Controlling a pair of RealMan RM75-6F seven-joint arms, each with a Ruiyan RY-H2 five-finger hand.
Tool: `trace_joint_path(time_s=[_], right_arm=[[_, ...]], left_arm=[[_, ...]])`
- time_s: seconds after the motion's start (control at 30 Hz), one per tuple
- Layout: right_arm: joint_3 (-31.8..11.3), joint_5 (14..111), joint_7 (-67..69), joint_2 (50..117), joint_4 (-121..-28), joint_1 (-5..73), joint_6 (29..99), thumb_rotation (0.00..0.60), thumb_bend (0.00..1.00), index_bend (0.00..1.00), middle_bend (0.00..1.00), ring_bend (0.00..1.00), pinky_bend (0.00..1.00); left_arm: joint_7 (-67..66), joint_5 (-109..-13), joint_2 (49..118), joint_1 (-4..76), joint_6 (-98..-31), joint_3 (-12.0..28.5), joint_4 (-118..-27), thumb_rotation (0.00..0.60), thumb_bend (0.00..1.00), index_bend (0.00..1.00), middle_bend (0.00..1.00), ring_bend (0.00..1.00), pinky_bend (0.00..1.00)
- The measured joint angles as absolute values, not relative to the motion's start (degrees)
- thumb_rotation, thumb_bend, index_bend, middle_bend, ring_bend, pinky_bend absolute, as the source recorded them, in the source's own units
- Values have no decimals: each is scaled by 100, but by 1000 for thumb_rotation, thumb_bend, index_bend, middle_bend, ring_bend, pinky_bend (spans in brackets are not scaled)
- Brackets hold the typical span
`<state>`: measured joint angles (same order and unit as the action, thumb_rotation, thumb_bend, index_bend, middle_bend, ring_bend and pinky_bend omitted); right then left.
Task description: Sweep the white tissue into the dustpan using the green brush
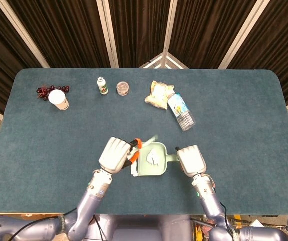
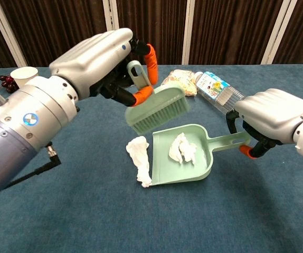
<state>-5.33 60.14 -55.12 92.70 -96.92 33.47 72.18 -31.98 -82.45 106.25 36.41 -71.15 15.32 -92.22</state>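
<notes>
No lettering reads clearly anywhere. The plastic bottle [image 2: 217, 88] lying beyond the dustpan [image 2: 186, 156] has a printed label, too blurred to make out any words.

Green brush [image 2: 159, 109] lifted, one tissue [image 2: 183, 148] in dustpan [image 2: 206, 167], another [image 2: 140, 158] beside

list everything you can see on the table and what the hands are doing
white tissue: two pieces, one in the dustpan, one on the table at its open edge
dustpan: one, pale green, front centre
green brush: one, raised above the dustpan
paper cup: one, white, far left
grapes: dark red, behind the cup
small bottle: one, white
jar: one, clear
snack bag: one, yellowish
plastic bottle: one, clear, lying down
left hand: holds the brush
right hand: holds the dustpan handle
</notes>
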Motion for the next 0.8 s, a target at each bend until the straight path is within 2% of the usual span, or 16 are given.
trace_joint_path(time_s=[0.13, 0.33, 0.6, 0.8], right_arm=[[-516, 5993, -5506, 9309, -9654, 3342, 7218, 600, 459, 576, 799, 809, 897], [-485, 5993, -5514, 9339, -9635, 3333, 7240, 600, 458, 575, 799, 809, 897], [-509, 5994, -5468, 9295, -9667, 3330, 7260, 600, 458, 576, 799, 809, 897], [-500, 5991, -5432, 9283, -9704, 3330, 7250, 600, 458, 576, 799, 809, 897]], left_arm=[[-3222, -8108, 10320, 3572, -7029, 1443, -9397, 600, 586, 768, 1000, 980, 1000], [-2879, -7886, 10360, 3380, -7161, 1284, -9484, 600, 586, 779, 1000, 989, 1000], [-3113, -8181, 10394, 3261, -7592, 1143, -9462, 600, 590, 797, 1000, 1000, 1000], [-3138, -8085, 10366, 3165, -7658, 1092, -9500, 600, 590, 796, 1000, 1000, 1000]])
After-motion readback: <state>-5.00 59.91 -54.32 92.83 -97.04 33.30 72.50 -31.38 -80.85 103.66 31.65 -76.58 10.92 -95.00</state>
